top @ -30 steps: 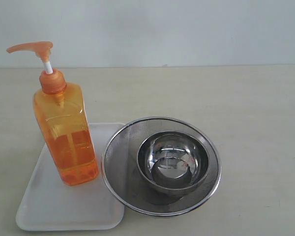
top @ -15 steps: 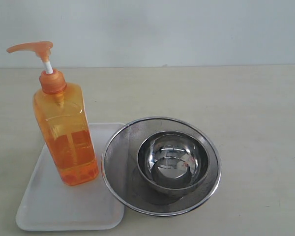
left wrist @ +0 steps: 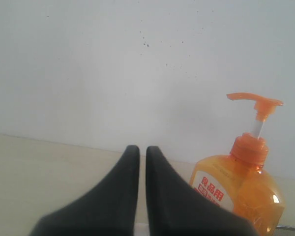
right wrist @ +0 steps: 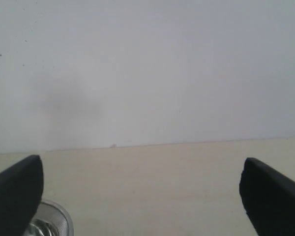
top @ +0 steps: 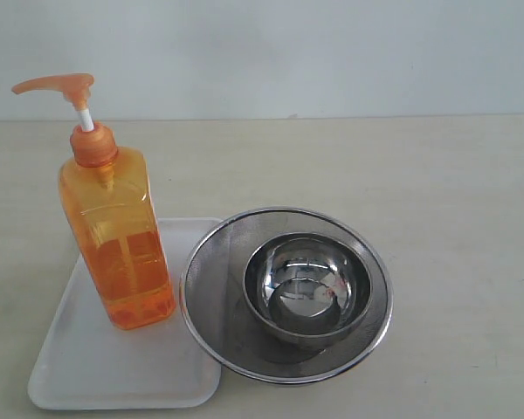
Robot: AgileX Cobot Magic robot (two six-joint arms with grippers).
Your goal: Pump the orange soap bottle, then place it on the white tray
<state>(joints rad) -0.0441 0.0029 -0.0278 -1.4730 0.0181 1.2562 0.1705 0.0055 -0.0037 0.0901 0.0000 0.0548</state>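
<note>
We see orange soap bottle (top: pixel 118 253) standing straight up on white tray (top: pixel 96 375), by near left corner of counter. Putting-down part looks done. Pumping: we cannot tell. Pump head up, white stem showing. Bottle see-through, about half full, red-and-white label. Our left gripper (left wrist: pixel 142 150) pressed together, holding nothing, near bottle. Our right gripper (right wrist: pixel 141 172) spread wide, empty.

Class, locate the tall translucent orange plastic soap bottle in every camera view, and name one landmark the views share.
Exterior view: the orange soap bottle stands upright on the flat white plastic tray, left side.
Left wrist view: bottle beyond the left gripper, label facing the camera.
Right wrist view: not in it.
Shared landmark: the pale wall meeting the tabletop.
</note>
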